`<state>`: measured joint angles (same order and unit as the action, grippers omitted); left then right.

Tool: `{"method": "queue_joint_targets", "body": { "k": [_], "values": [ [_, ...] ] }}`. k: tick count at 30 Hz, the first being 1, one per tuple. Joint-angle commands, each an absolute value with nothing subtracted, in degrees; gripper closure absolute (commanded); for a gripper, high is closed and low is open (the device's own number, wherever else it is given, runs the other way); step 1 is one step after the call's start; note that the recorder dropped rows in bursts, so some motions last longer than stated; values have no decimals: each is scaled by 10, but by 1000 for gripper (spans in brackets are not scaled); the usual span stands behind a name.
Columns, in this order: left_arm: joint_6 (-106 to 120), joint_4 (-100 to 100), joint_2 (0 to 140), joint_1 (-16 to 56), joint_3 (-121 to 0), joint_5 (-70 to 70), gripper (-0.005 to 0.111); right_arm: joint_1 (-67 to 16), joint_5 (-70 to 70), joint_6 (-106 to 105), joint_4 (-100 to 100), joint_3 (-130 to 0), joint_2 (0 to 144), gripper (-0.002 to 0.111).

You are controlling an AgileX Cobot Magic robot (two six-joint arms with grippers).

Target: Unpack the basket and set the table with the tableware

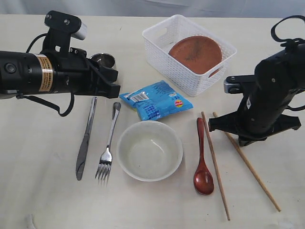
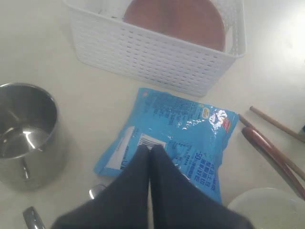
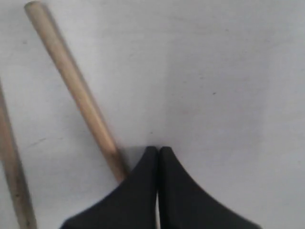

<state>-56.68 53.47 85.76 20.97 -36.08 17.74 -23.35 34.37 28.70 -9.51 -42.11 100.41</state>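
The white basket stands at the back of the table and holds only the small brown plate. The cream bowl sits front centre. Left of it lie the fork and knife; right of it lie the wooden spoon and two chopsticks. The steel cup stands behind my left arm. My left gripper is shut and empty, hovering over the packet's edge. Shut and empty too, my right gripper is low beside a chopstick.
A blue snack packet lies between the basket and the bowl. The left arm stretches across the table's left side above the knife handle. The right arm stands at the right edge, near the basket's corner.
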Motion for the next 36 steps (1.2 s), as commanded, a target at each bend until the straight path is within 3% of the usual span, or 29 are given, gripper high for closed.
{"method": "queue_joint_targets", "body": {
  "k": [1, 26, 36],
  "values": [
    [-570, 539, 853, 207, -357, 175, 107, -273, 343, 277, -53, -412, 1010, 109],
    [-575, 539, 853, 207, -357, 175, 107, -294, 333, 315, -20, -424, 932, 109],
    [-574, 544, 853, 207, -357, 160, 107, -260, 385, 277, -182, -611, 910, 109]
  ]
}}
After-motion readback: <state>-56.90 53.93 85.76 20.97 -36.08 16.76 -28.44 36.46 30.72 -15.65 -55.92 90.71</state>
